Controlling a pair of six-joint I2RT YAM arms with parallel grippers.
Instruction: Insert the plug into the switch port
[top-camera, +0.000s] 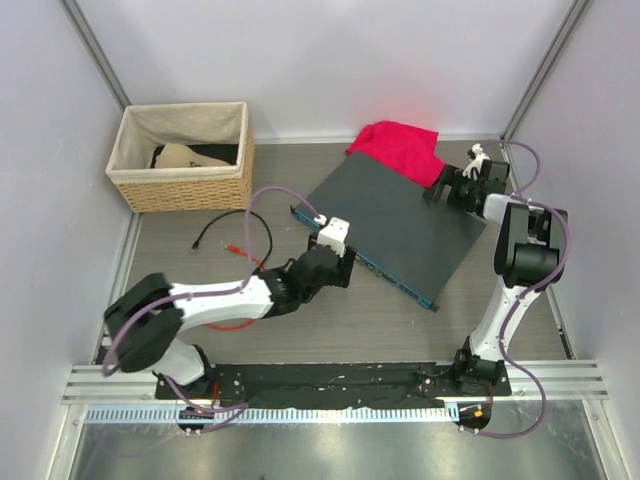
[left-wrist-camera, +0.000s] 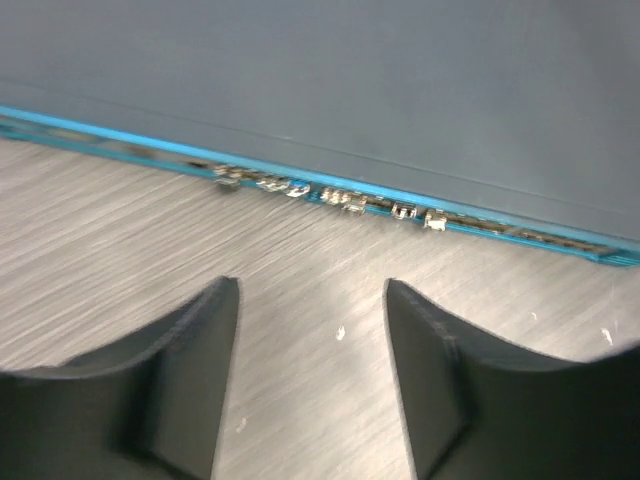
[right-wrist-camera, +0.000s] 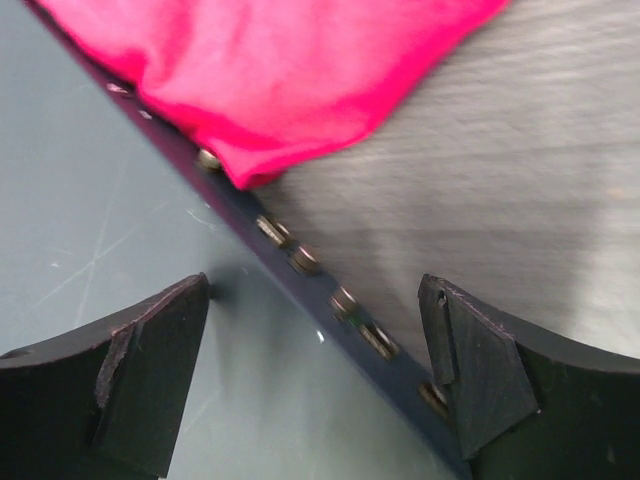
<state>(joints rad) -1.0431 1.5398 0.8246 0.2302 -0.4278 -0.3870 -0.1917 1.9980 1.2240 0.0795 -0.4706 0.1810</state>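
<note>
The large dark-grey box (top-camera: 400, 222) lies flat mid-table, its teal front face (top-camera: 395, 281) turned toward the left arm. In the left wrist view a blurred row of switch ports (left-wrist-camera: 340, 197) lines that face. My left gripper (left-wrist-camera: 312, 285) is open just short of it, with only bare table between its fingers (left-wrist-camera: 200, 340). From above, the left gripper (top-camera: 342, 265) sits close to the front face. I cannot pick out the plug with certainty. My right gripper (right-wrist-camera: 313, 285) is open, its jaws astride the box's rear edge (right-wrist-camera: 300, 262) at the far right corner (top-camera: 450, 185).
A woven basket (top-camera: 180, 175) stands at the back left. A pink cloth (top-camera: 400, 148) lies behind the box and rests against its rear edge (right-wrist-camera: 300, 70). A thin black cable (top-camera: 205, 233) and a red cable (top-camera: 245, 254) trail on the table behind and under the left arm.
</note>
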